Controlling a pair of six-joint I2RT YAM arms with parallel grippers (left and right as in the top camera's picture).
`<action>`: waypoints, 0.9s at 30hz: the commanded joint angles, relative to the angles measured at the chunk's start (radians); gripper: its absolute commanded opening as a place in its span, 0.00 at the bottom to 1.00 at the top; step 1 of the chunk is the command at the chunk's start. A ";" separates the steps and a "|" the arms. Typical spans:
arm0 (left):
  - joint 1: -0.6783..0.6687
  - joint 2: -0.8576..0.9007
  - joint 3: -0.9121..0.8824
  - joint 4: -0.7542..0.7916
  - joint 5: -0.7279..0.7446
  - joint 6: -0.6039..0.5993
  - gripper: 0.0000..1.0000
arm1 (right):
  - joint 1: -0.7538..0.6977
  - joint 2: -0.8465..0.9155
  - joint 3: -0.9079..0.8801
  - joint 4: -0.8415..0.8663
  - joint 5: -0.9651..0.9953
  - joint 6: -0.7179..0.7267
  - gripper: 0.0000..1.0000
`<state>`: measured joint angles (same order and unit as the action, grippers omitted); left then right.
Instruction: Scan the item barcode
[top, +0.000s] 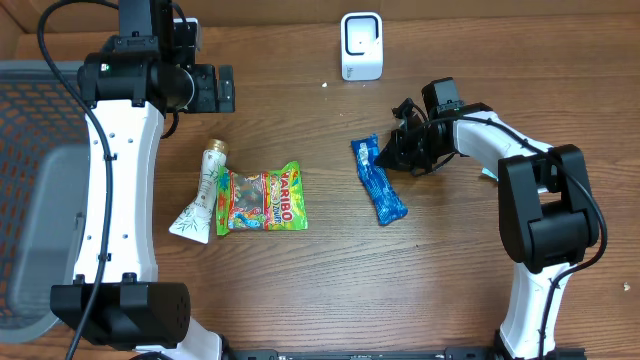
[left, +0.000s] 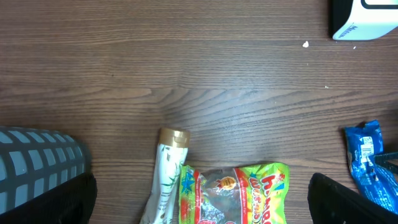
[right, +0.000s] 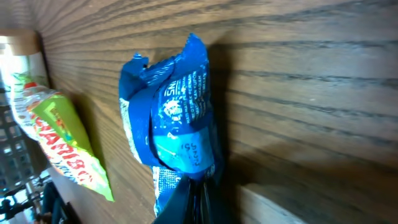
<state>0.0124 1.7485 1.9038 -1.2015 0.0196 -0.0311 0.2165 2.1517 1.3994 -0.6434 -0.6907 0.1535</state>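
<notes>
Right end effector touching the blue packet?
Touching. The right wrist view shows the right end effector shut beside the blue packet, the closed tips resting against its side.

Sealed snack packets: two. One blue packet (top: 380, 185) right of centre, one Haribo bag (top: 265, 200) left of centre.
Tubes: one white tube (top: 203, 200), gold cap.
Scanners: one white scanner (top: 361, 46), top centre.
Mesh baskets: one grey basket (top: 40, 200), left edge.
Robot arms: two, left arm (top: 125, 180) and right arm (top: 530, 190).
</notes>
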 joint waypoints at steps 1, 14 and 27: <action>-0.006 -0.002 -0.003 0.001 0.006 -0.018 1.00 | 0.002 -0.046 0.003 0.006 -0.034 -0.005 0.04; -0.006 -0.002 -0.003 0.001 0.006 -0.018 1.00 | 0.033 -0.050 0.002 0.144 0.118 -0.023 0.41; -0.006 -0.002 -0.003 0.001 0.007 -0.018 1.00 | 0.054 0.004 0.002 0.114 0.004 -0.023 0.32</action>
<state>0.0124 1.7485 1.9038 -1.2015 0.0193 -0.0311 0.2634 2.1376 1.3994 -0.5186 -0.6338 0.1375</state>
